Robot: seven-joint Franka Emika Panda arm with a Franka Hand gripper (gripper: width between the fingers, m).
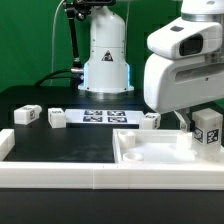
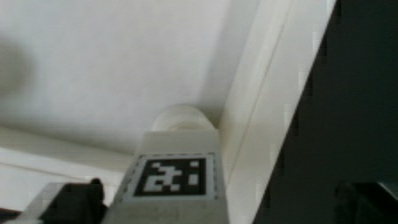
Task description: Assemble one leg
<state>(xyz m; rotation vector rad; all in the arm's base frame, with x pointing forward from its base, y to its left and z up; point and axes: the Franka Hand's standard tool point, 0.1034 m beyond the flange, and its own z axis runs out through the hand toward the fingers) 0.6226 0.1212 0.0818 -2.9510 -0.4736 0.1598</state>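
Exterior view: you have the gripper (image 1: 205,116) at 3 o'clock, under the arm's bulky white wrist housing. The leg (image 1: 208,130) stands upright directly beneath it, one tag face toward the camera, over the tabletop's (image 1: 150,152) corner on that side. You cannot tell from here whether the leg's lower end touches the tabletop. Three spare legs lie on the black table (image 1: 60,142): two at 9 o'clock (image 1: 27,115) (image 1: 57,118), near each other but apart, and one (image 1: 150,120) just toward 3 o'clock from centre, close to the tabletop's far rim. The marker board (image 1: 105,116) lies flat at centre, and the arm's base (image 1: 105,55) is at 12 o'clock from it. Wrist view: the leg (image 2: 175,172) sits between the two dark fingertips (image 2: 71,203), tag facing the lens and rounded end toward the white tabletop (image 2: 107,90); a strip of black table (image 2: 365,90) runs beside the tabletop's rim. The picture is blurred, but the fingers do not pinch the leg; they stand spread off it.
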